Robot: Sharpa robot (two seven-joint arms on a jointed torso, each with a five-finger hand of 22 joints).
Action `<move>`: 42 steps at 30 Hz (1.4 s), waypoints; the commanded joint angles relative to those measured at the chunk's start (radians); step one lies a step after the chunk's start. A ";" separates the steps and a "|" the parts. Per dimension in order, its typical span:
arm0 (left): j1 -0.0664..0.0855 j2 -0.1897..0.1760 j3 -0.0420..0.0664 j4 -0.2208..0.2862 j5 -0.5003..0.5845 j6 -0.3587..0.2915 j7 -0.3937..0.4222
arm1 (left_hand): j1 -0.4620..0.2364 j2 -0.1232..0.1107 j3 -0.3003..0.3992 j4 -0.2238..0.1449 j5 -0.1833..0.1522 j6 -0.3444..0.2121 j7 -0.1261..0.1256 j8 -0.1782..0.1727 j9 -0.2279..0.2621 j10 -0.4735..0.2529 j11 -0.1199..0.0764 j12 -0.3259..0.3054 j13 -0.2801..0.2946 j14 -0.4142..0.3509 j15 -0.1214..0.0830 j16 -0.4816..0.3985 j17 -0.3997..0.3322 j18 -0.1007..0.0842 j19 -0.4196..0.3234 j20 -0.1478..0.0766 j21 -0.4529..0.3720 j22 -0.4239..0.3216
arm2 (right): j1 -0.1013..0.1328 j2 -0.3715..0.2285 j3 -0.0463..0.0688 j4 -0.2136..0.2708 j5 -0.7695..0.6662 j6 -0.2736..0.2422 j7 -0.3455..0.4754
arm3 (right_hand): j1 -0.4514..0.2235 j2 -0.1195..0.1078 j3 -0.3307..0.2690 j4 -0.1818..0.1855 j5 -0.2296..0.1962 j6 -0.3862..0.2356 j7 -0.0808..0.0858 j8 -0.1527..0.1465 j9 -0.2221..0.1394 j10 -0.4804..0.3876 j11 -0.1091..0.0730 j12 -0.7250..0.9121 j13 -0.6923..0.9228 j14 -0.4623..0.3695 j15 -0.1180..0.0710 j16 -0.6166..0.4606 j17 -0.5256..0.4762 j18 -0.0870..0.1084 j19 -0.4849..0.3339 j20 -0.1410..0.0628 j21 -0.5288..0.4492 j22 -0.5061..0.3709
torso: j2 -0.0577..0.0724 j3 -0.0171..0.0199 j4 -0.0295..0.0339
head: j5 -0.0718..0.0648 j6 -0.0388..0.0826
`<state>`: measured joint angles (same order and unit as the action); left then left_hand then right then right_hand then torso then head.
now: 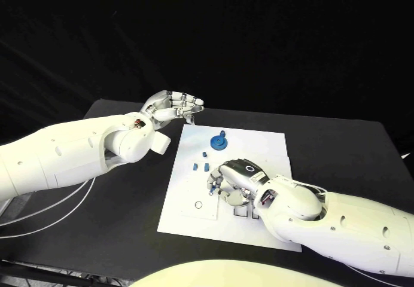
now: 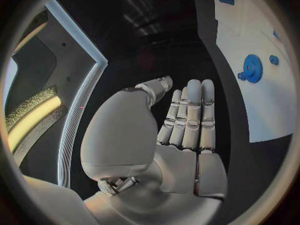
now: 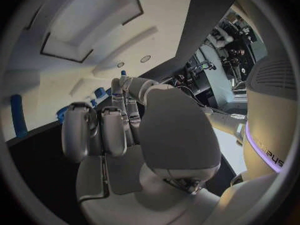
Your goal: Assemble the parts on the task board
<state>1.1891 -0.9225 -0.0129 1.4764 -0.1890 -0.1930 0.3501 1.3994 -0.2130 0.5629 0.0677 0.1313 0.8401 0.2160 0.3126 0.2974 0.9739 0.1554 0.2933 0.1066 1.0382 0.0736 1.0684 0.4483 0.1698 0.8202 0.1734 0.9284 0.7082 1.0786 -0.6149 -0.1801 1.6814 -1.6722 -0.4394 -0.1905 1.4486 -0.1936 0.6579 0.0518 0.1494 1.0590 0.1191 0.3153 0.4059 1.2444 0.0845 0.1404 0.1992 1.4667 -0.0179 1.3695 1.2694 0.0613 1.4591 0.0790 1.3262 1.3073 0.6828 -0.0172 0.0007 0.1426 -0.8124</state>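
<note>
The white task board (image 1: pixel 263 140) lies in the middle of the black table. A blue gear (image 1: pixel 219 142) (image 2: pixel 253 67) stands near its far edge, with small blue parts (image 1: pixel 203 161) just nearer. My right hand (image 1: pixel 237 176) (image 3: pixel 125 135) rests over the board's middle with its fingers bent down, and its fingertips pinch a small blue part (image 1: pixel 212 189) (image 3: pixel 123 74). My left hand (image 1: pixel 175 107) (image 2: pixel 187 125) hovers off the board's far left corner, fingers curled in and holding nothing.
A small round hole (image 1: pixel 198 205) marks the board's near left part, and pale slots (image 1: pixel 243 210) lie by my right wrist. In the right wrist view, more blue parts (image 3: pixel 17 116) stand on the board beyond the fingers. Bare black table (image 1: pixel 345 149) surrounds the board.
</note>
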 commanded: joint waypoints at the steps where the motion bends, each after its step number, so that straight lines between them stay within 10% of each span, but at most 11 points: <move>1: 0.001 0.002 0.001 0.002 0.003 0.008 0.012 | -0.002 0.008 -0.005 -0.001 0.004 -0.008 0.014 -0.004 0.000 -0.007 0.003 -0.005 0.000 -0.001 0.005 0.000 0.001 0.013 0.002 0.002 -0.005 -0.002 | -0.002 0.003 -0.001 -0.003 -0.004 0.026 0.010 | -0.008 0.002 0.001 -0.005 0.003 0.005 0.004 0.002 0.001 0.043 -0.035 0.003 0.001 0.043 -0.009 -0.001 -0.001 -0.014 0.020 -0.003 -0.001 0.202 | 0.000 0.0004 -0.0004 | 0.001 -0.002; 42: 0.001 -0.001 0.001 0.001 0.002 0.015 0.008 | 0.000 0.010 -0.005 -0.002 0.004 -0.009 0.014 -0.004 0.001 -0.009 0.003 -0.004 0.001 -0.002 0.005 0.000 0.001 0.014 0.003 0.003 -0.006 -0.003 | -0.013 0.028 -0.004 -0.026 -0.048 0.033 -0.037 | -0.011 0.002 0.002 -0.008 0.004 0.005 0.004 0.001 0.002 0.042 -0.035 0.000 0.001 0.044 -0.008 0.000 0.001 -0.014 0.020 -0.002 -0.001 0.202 | 0.000 0.0008 -0.0001 | 0.002 -0.006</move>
<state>1.1891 -0.9239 -0.0127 1.4759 -0.1891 -0.1919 0.3489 1.3993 -0.2130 0.5630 0.0677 0.1313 0.8402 0.2159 0.3127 0.2974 0.9702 0.1591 0.2933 0.1066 1.0382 0.0735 1.0684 0.4481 0.1698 0.8201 0.1733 0.9284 0.7059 1.0687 -0.5885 -0.1825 1.6556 -1.6968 -0.4157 -0.2143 1.4417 -0.1948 0.6619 0.0477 0.1483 1.0609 0.1209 0.3113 0.4064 1.2508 0.0806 0.1407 0.1987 1.4668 -0.0179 1.3695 1.2694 0.0613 1.4590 0.0790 1.3262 1.3076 0.6828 -0.0168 0.0005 0.1449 -0.8189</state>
